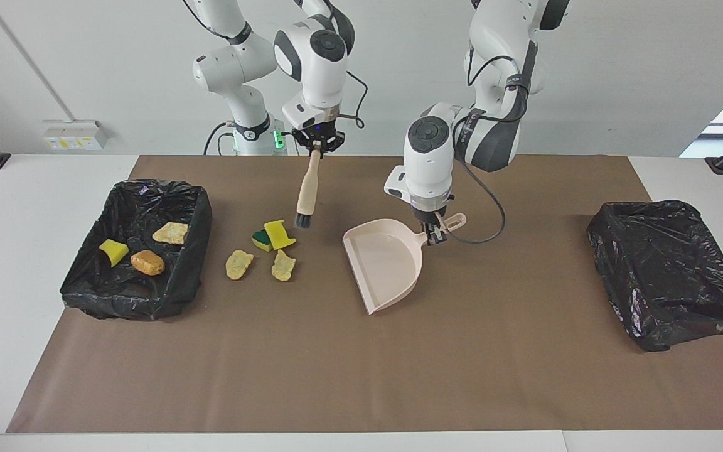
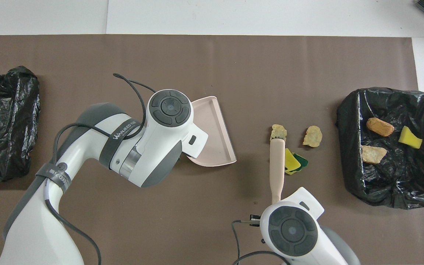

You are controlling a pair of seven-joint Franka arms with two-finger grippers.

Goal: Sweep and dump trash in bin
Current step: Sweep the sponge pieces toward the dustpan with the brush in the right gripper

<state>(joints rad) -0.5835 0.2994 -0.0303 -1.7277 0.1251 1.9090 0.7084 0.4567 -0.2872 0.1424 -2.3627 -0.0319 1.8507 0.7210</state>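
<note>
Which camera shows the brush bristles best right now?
The facing view: the brush hangs from the right gripper, its dark bristles plainly above the mat beside the sponge pieces. The overhead view shows mostly the handle, with only a sliver of bristles.

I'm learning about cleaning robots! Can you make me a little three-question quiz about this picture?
1. True or false: the left pincer holds the dustpan by its handle.
2. How many scraps lie loose on the brown mat?
3. What is the brush over? A) the empty bin B) the loose scraps C) the bin with trash

Key: 1 true. 2 four. 3 B; the right pincer holds it.
</note>
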